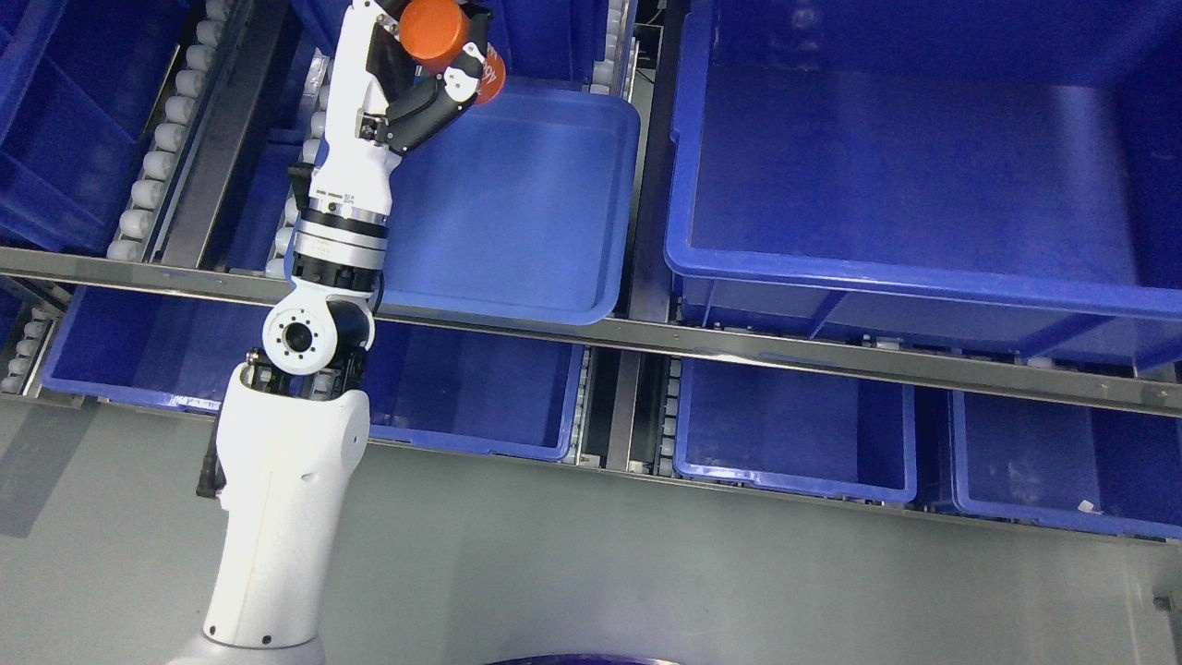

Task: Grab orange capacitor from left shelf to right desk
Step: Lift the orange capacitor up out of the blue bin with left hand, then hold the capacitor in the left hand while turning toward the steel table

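The large deep blue plastic bin (923,166) on the right of the upper shelf looks empty, as does the shallower blue plastic tray (517,203) beside it. Above that tray's far left corner, the white left arm's hand (434,69) curls its black fingers (434,102) around the orange cylindrical capacitor (448,42). The grip looks partial, so a quick swing toward the right could let it slip into the tray. Its long axis appears to tilt, flat end up-left toward the camera, other end down-right.

Blue bins (923,166) on metal roller shelving (831,356) above grey floor (646,573).
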